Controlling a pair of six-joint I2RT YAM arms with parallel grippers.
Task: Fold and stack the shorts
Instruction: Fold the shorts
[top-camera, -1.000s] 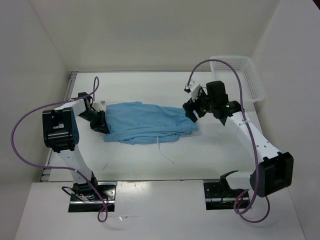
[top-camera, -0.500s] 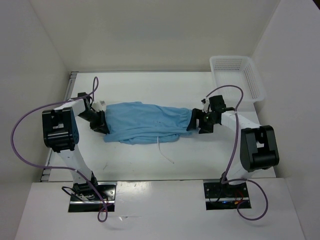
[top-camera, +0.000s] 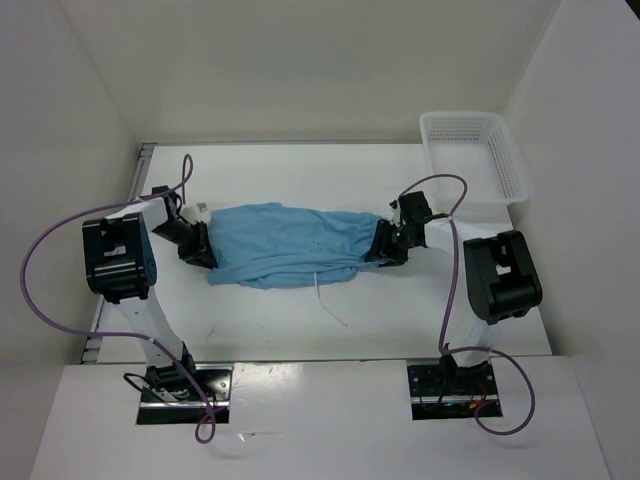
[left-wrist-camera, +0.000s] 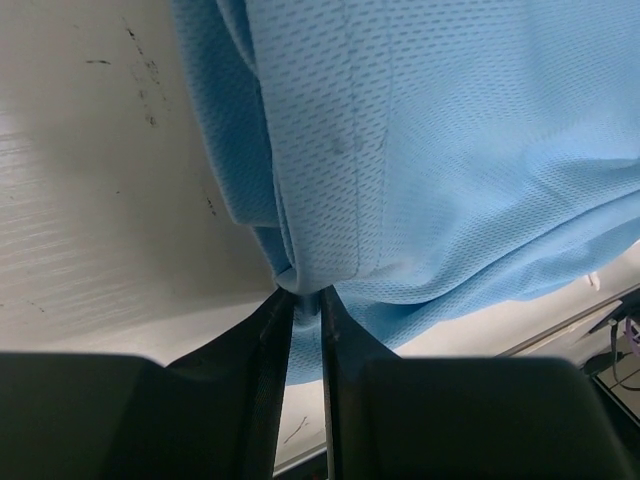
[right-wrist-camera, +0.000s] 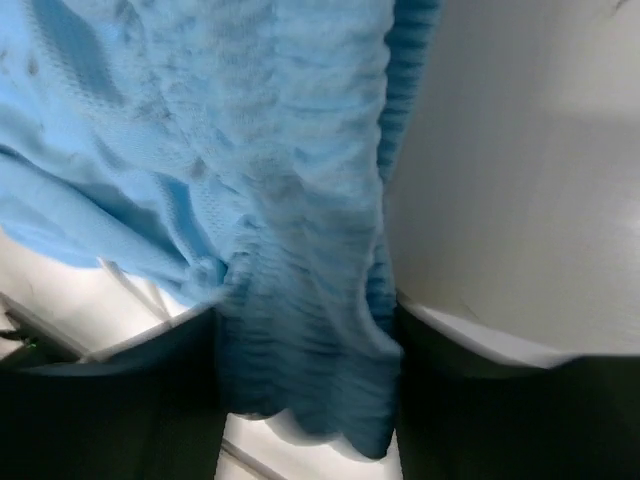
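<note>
**Left gripper (top-camera: 198, 246) and right gripper (top-camera: 386, 248) are working opposite ends of the shorts (top-camera: 290, 245)**

The white table (top-camera: 300, 330) is carrying the whole job. The light blue shorts are lying near its middle, between the two arms and well apart from the white mesh basket (top-camera: 512, 160) at the far right corner.

The shorts are lying as a long, loosely doubled band. Their long axis is running left to right across the table, roughly parallel to the near edge. The gathered waistband (right-wrist-camera: 300, 300) is pointing toward the right arm and the opposite end toward the left arm.

Taking an end each is probably meant to let the arms pull the cloth taut and flat before a fold.

In the left wrist view the left gripper is pinching a bunched fold of cloth, its jaws standing almost together.

In the right wrist view the right gripper's jaws are standing apart on either side of the bunched waistband, with cloth filling the gap. Whether they are pressing on it yet I cannot tell.

The thin white drawstring (top-camera: 330, 305) is trailing loose off the near side of the shorts, toward the arm bases.
</note>
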